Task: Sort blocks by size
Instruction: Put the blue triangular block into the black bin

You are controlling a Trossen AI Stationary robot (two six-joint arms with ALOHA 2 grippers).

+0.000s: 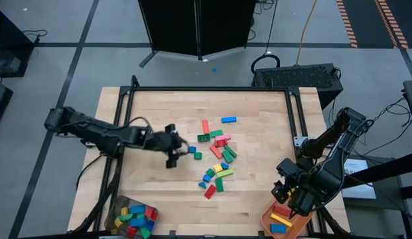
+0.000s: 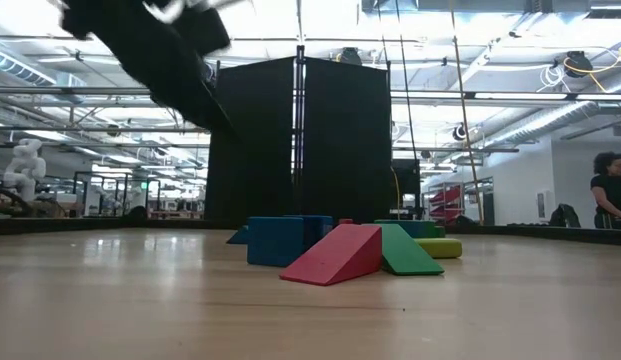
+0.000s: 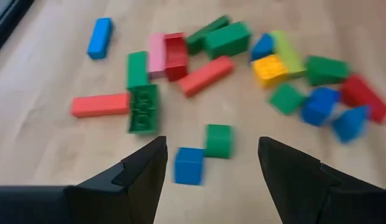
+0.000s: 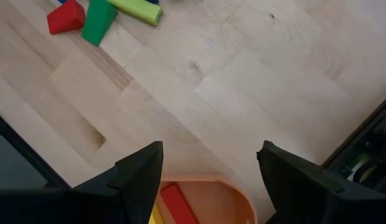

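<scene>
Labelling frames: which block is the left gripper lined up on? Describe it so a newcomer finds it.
On the table, the left gripper hangs open at the pile's left edge. Just ahead of it two small cubes touch: take the blue cube, nearer the gripper, not the green cube.

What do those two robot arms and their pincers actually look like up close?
Both arms are black, built of chunky jointed segments, with dark cables trailing along them. Each ends in a pincer of two flat, matte black fingers tapering to blunt wedge tips: the left pincer and the right pincer look alike. No markings show on the fingers.
</scene>
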